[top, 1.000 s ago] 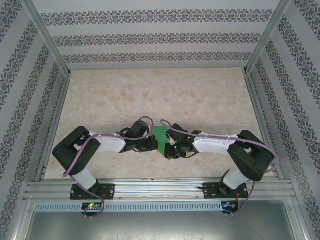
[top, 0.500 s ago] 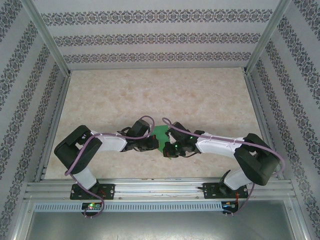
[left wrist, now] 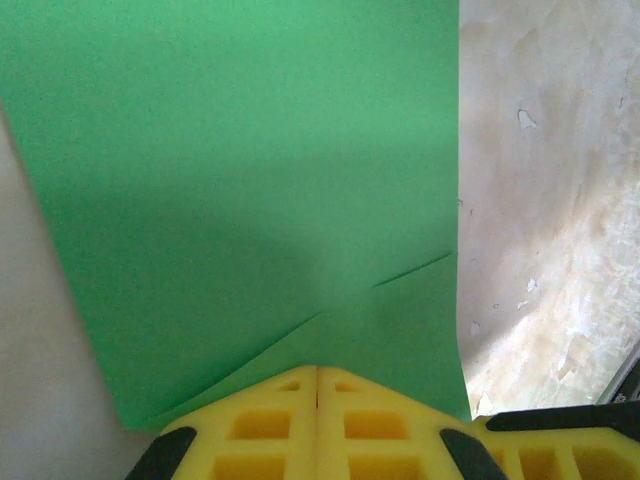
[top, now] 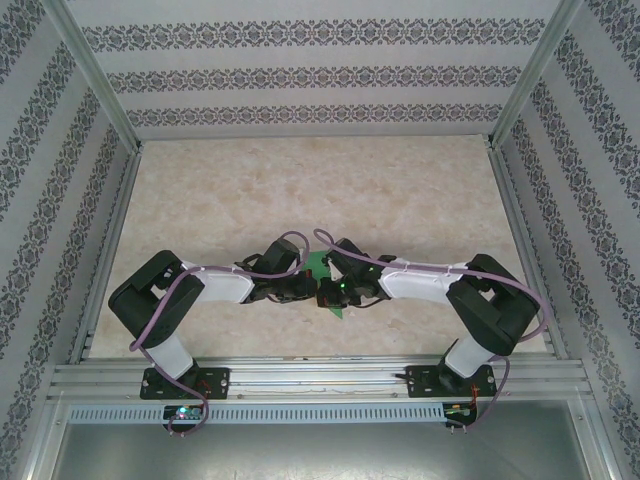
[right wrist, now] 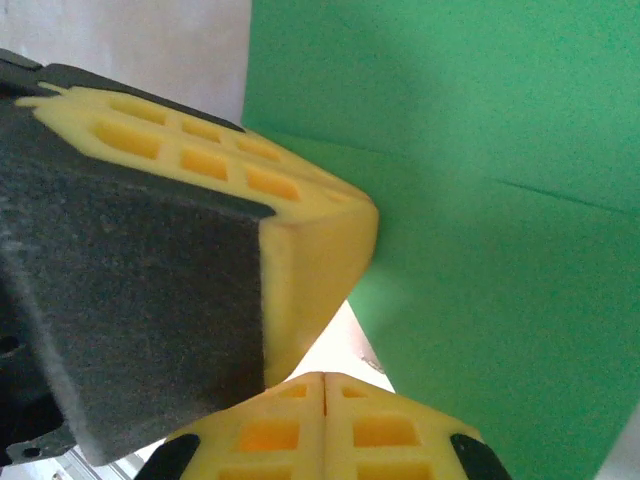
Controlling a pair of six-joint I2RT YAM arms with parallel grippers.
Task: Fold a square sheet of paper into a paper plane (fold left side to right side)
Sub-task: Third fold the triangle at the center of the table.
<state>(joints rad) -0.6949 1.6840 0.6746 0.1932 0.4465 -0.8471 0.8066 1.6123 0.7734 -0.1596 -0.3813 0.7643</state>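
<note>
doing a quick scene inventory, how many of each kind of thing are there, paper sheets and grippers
green paper sheet: 1
grippers: 2 (left gripper, right gripper)
total: 3

We see the paper (top: 320, 266) on the table (top: 330, 190) near its front edge, between both arms. The left gripper (top: 303, 288) is at its left, the right gripper (top: 328, 294) at its right, close together.
</note>
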